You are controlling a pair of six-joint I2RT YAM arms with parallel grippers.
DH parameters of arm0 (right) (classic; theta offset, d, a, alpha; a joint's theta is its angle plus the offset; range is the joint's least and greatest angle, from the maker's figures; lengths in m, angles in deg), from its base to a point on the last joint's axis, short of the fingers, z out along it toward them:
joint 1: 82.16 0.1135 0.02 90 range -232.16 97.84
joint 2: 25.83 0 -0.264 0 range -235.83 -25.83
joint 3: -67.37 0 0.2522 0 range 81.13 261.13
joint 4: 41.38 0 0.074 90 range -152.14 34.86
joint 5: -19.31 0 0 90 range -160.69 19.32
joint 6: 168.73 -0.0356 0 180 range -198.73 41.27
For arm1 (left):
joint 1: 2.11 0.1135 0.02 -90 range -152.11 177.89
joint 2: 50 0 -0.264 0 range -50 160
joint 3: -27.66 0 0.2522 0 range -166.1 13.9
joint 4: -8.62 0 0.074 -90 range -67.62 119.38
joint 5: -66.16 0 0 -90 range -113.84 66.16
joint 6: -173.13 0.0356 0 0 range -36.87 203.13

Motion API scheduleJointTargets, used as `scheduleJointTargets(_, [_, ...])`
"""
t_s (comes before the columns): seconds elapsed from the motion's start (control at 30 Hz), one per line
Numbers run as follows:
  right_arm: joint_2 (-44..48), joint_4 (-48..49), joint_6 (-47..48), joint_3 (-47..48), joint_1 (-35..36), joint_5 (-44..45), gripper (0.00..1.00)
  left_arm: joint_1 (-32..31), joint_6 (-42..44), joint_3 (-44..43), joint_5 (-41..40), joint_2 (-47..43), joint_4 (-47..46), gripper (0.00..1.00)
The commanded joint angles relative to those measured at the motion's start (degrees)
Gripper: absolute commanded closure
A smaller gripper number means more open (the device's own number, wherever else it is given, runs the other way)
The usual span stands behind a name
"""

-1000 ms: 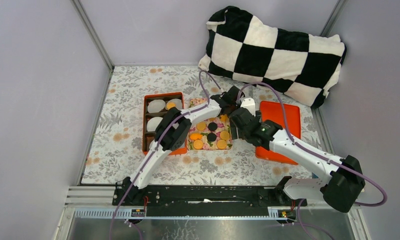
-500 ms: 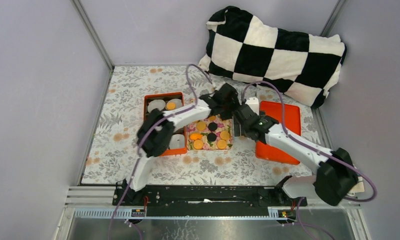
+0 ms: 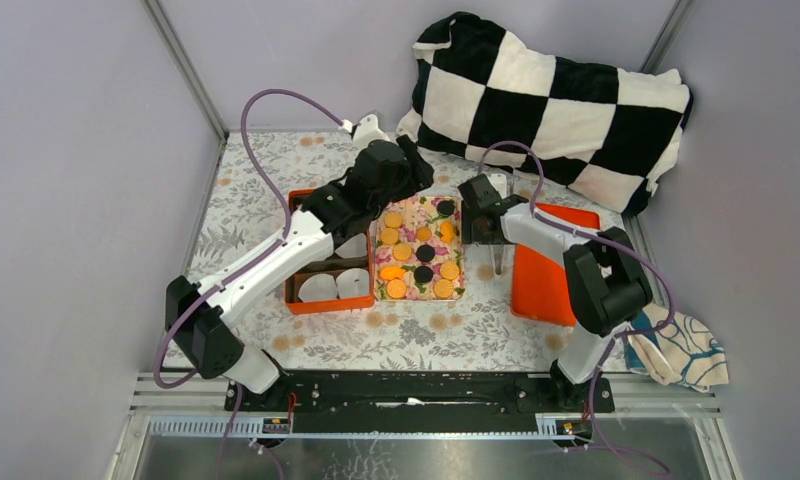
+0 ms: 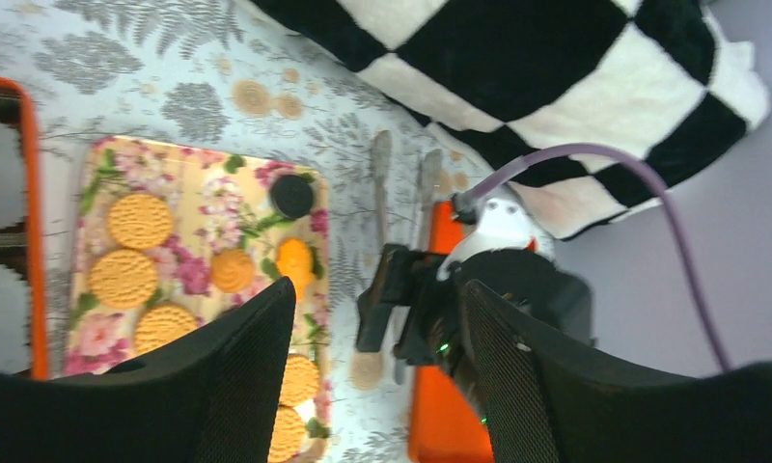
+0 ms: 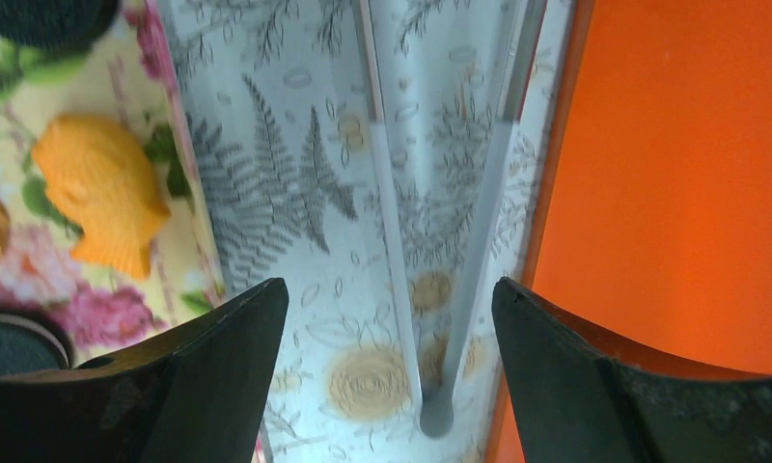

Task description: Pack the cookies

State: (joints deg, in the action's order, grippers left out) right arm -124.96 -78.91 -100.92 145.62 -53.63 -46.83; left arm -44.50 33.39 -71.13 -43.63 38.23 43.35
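Observation:
The cookies [image 3: 423, 252], orange-tan and a few black discs, lie on the floral tray [image 3: 419, 208] in the middle. They also show in the left wrist view [image 4: 139, 220]. My left gripper [image 3: 412, 165] is open and empty, raised above the tray's far left corner; in its own view its jaws [image 4: 377, 386] stand wide apart. My right gripper [image 3: 483, 222] is open and low over silver tongs [image 5: 438, 289], which lie on the cloth between its fingers. A fish-shaped orange cookie [image 5: 102, 193] and a black cookie [image 5: 44, 14] show at the tray's edge.
An orange compartment box [image 3: 292, 290] with white paper cups [image 3: 321, 287] stands left of the tray. An orange lid [image 3: 551, 265] lies right of the tongs. A checkered pillow [image 3: 556, 100] fills the back right. A towel [image 3: 681, 345] lies at the near right.
My left arm has swung up and back to the left, off the tray. My right gripper has moved down, to low over the tongs.

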Motion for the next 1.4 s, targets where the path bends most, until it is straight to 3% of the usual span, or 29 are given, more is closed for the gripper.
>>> scheduleJointTargets(0.0, [-3.89, 0.26, 1.19, 4.62, -2.17, 0.47, 0.15, -0.05, 3.51, 3.84, -5.96, -1.97, 2.63, 0.29])
scheduleJointTargets(0.33, [-2.28, 0.39, 1.19, 1.1, -3.7, -1.97, 0.16, 0.25, 3.98, 5.93, -5.55, -2.6, 2.53, 0.28])
scheduleJointTargets(0.83, [-11.15, -0.31, -0.08, 1.06, -4.41, -10.0, 0.2, 0.31, 2.76, 8.69, -4.31, -3.97, 2.62, 0.28])
scheduleJointTargets(0.87, [-10.99, -0.2, -0.34, 0.43, -4.37, -10.69, 0.24, 0.36, 2.68, 8.86, -4.25, -4.09, 2.59, 0.28])
scheduleJointTargets(0.97, [-11.38, 0.12, -0.43, -0.98, -4.57, -13.44, 0.58, 0.29, 2.45, 9.34, -4.07, -4.6, 2.6, 0.28])
scheduleJointTargets(1.03, [-11.88, -0.06, -0.49, -1.49, -4.68, -14.08, 0.74, 0.32, 2.54, 9.73, -3.93, -5.13, 2.51, 0.28])
scheduleJointTargets(1.2, [-7.93, -2.41, 0.54, -0.93, -4.64, -11.89, 0.76, 0.29, 2.63, 11.11, -4.39, -7.16, 2.56, 0.28])
scheduleJointTargets(1.37, [-1.89, -11.23, 4.64, 6.52, -4.57, -10.74, 0.75, 0.3, 2.57, 11.76, -4.4, -8.56, 2.29, 0.28])
